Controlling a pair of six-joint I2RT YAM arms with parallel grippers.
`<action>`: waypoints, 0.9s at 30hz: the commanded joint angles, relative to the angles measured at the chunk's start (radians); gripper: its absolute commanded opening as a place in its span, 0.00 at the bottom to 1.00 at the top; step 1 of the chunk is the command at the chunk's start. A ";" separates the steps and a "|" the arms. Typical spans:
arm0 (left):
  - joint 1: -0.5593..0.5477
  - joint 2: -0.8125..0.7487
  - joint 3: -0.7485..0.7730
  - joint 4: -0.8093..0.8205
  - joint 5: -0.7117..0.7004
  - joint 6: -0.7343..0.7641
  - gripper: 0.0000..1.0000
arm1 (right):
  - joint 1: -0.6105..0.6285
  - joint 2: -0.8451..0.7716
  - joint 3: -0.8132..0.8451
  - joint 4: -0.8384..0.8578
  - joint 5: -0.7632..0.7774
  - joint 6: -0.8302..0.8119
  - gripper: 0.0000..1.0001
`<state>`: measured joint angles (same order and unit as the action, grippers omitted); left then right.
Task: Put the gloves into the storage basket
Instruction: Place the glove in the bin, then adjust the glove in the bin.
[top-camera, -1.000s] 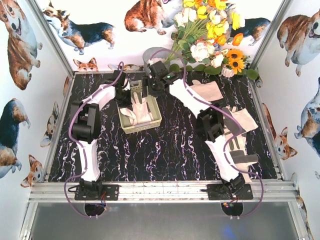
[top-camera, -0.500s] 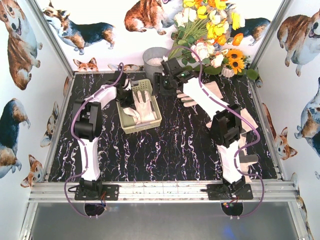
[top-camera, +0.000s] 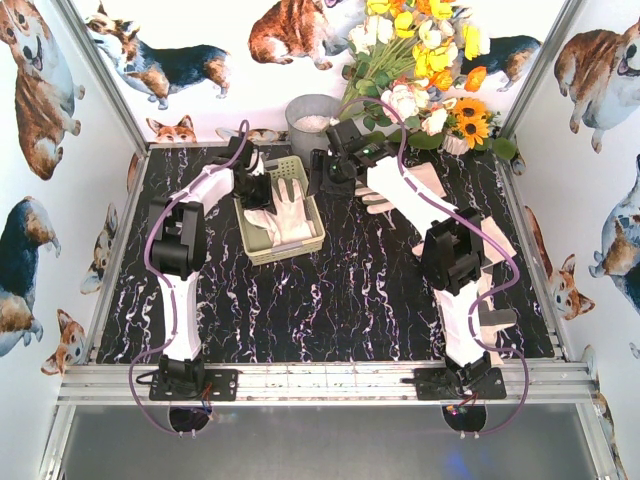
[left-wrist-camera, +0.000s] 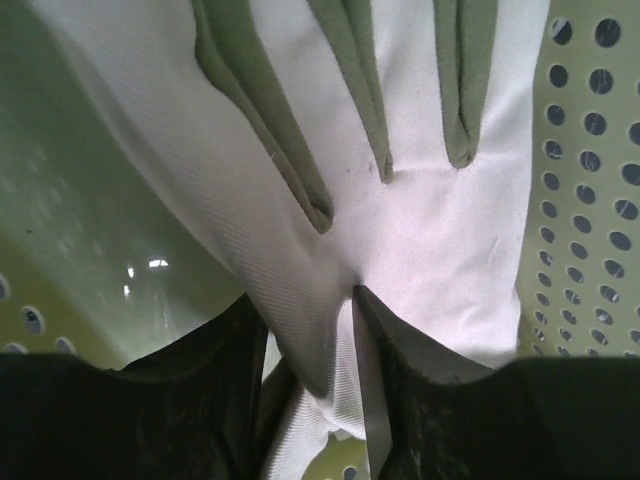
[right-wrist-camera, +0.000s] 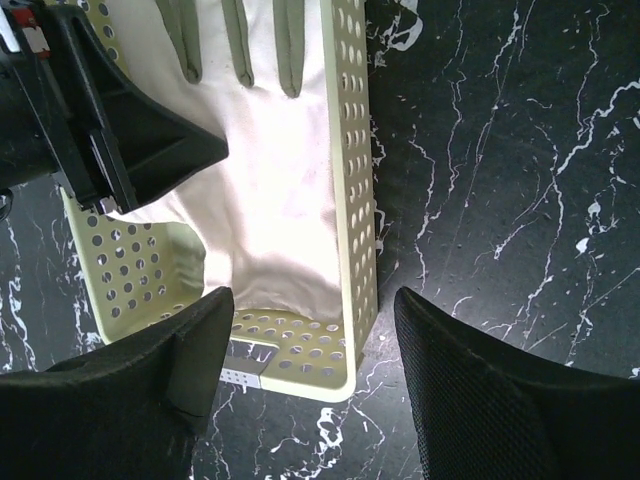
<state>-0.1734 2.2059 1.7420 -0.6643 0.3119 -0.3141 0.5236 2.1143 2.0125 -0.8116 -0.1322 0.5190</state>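
Note left gripper (left-wrist-camera: 305, 300) set narrow around a fold of the glove (left-wrist-camera: 400, 230); cannot tell whether pinched or loose. Note right gripper (right-wrist-camera: 312, 300) spread wide, holding nothing, above one end of the storage basket (right-wrist-camera: 350, 150). Find that glove lying flat inside the basket. Treat as light, limp and non-fragile; pinch up cuff or palm fabric. Locate remaining gloves (top-camera: 500, 240) well to the right on the table (top-camera: 350, 300). Expect no readable brand, label or writing.

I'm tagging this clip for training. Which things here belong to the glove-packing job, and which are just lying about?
Job:
- glove, already inside
- basket
- loose gloves, on the table at right

Lying about:
- bucket
- flowers
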 joint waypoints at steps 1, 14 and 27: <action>0.024 -0.021 0.044 -0.025 -0.049 0.035 0.40 | -0.010 -0.083 -0.014 0.019 0.024 0.001 0.67; 0.023 -0.150 0.073 -0.133 -0.152 0.114 0.60 | -0.043 -0.172 -0.112 0.034 0.051 0.003 0.67; 0.015 -0.175 -0.031 -0.125 -0.051 -0.001 0.32 | -0.063 -0.230 -0.227 0.073 0.049 0.046 0.66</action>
<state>-0.1627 2.0075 1.7260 -0.7769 0.2584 -0.2783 0.4679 1.9549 1.7927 -0.7971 -0.1001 0.5453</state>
